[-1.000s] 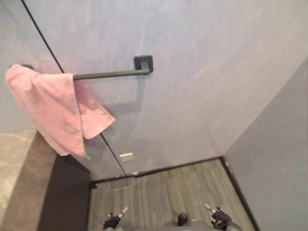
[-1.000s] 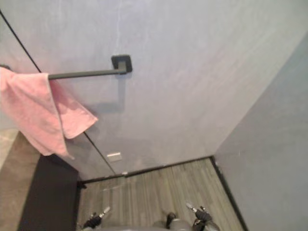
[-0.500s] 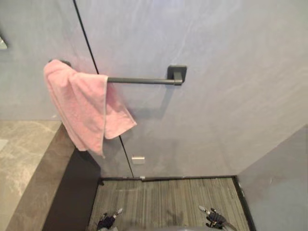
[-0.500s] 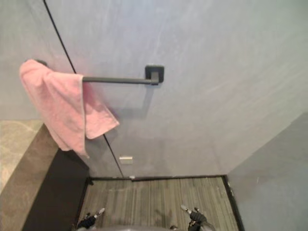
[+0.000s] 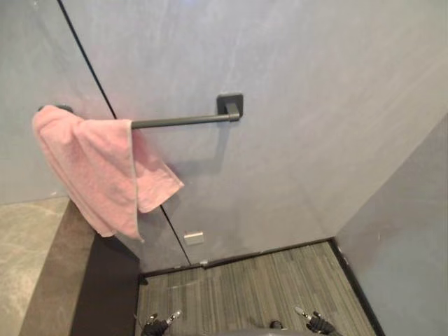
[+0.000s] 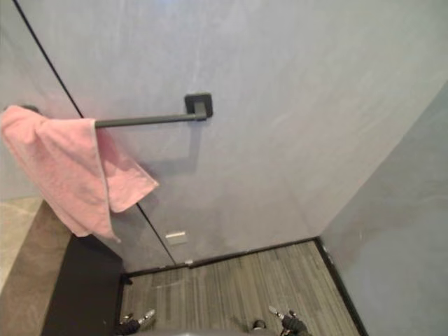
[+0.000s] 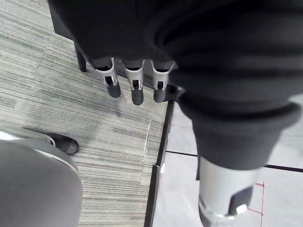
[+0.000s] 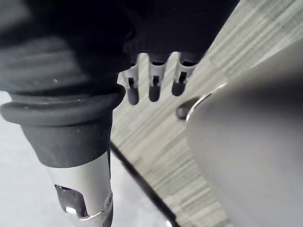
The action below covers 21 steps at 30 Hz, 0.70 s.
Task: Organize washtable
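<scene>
Towel hangs off bar's left end, bar running L-R, by counter. Left robot hand nearer, well below; right robot hand likewise low. Both w/ fingers relaxed, empty.

A stone-patterned tabletop is running along the left side of the scene, its dark front panel dropping to the floor. The floor, grey and striped like planks, is stretching right to the corner of the walls. Above the tabletop's far end, 1 dark towel bar is carrying 1 pink towel, which is hanging bunched over the bar's left end.
</scene>
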Tool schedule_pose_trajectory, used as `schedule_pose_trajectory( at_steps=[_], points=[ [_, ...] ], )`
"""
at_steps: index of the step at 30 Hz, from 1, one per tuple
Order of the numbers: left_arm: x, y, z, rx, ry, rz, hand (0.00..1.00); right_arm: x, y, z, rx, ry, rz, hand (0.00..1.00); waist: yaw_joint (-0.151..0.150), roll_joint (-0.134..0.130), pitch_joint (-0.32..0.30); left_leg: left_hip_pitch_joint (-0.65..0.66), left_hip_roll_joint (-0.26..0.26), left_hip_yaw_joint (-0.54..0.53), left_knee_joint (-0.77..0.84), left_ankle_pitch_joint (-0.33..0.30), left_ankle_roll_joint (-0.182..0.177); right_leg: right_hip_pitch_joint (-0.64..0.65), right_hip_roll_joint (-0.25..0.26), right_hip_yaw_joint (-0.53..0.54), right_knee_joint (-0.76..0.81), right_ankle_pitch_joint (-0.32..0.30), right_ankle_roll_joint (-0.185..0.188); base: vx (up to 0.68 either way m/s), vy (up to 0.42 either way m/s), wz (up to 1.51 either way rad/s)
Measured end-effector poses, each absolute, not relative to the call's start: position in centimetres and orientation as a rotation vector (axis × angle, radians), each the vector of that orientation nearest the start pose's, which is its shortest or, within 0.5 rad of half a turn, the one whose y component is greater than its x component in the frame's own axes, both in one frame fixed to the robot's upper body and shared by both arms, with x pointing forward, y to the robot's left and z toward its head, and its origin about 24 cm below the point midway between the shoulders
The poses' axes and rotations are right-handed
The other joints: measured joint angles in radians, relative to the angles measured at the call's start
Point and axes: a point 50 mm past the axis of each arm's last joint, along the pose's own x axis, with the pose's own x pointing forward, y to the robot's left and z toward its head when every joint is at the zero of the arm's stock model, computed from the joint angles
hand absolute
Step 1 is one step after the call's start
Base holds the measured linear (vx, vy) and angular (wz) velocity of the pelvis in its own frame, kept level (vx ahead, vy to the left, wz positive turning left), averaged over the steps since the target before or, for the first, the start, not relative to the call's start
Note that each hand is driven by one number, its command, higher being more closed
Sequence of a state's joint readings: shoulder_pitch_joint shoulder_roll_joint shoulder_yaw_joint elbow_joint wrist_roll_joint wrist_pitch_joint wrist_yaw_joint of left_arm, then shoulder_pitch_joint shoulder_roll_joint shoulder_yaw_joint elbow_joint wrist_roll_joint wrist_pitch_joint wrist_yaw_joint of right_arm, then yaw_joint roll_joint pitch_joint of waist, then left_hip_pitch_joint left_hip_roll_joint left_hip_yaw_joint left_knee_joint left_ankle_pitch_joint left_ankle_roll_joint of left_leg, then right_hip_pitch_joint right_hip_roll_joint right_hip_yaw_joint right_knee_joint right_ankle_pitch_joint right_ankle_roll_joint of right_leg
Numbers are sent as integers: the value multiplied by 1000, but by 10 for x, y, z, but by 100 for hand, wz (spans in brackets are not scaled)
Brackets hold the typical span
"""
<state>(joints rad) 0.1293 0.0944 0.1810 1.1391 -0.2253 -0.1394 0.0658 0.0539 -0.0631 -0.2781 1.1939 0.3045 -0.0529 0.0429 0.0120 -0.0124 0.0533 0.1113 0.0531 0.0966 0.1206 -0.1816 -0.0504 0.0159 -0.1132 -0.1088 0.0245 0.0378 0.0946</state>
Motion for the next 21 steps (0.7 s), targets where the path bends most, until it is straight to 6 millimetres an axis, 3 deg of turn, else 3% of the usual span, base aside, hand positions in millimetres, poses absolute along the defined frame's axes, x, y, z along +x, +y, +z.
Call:
schedule_pose_trajectory(
  at_steps=[6, 11, 14, 16, 17, 21],
  points=[
    [65, 215, -165, -164, 1084, 466, 0, 69, -202, -170, 383, 1133, -460, 0, 0, -4, -5, 42, -5, -23, -18, 0, 0, 74, -1, -25, -58, 3, -4, 110, 10, 5],
    [89, 210, -160, -128, 1019, 399, 0, 74, -203, -169, 348, 1132, -442, 0, -2, -6, -4, 39, -16, -59, -18, 0, 0, 86, -11, -54, -66, 3, -4, -2, -6, 18],
    [132, 214, -135, -8, 829, 257, 0, 87, -200, -167, 308, 1116, -392, 0, 0, -6, -4, 22, -16, -68, -18, 2, 3, 79, -12, -56, -64, 6, 0, -107, -25, 8],
    [171, 224, -99, 61, 613, 189, 0, 104, -197, -163, 271, 1081, -332, 0, -1, -3, -6, -5, -15, -66, -23, 9, 9, 46, -11, -51, -63, 17, 1, -183, -46, -10],
    [194, 234, -71, 106, 473, 140, 0, 114, -197, -161, 249, 1060, -301, 0, -1, -5, -8, -25, -16, -61, -41, 21, 10, 18, -10, -45, -66, 29, -3, -110, -31, -11],
    [216, 240, -41, 160, 342, 60, 0, 120, -199, -159, 237, 1052, -285, 0, -1, 9, -15, -28, -16, -37, -70, 41, 7, 2, -5, -22, -101, 55, -5, -62, -29, -19]
  ],
)
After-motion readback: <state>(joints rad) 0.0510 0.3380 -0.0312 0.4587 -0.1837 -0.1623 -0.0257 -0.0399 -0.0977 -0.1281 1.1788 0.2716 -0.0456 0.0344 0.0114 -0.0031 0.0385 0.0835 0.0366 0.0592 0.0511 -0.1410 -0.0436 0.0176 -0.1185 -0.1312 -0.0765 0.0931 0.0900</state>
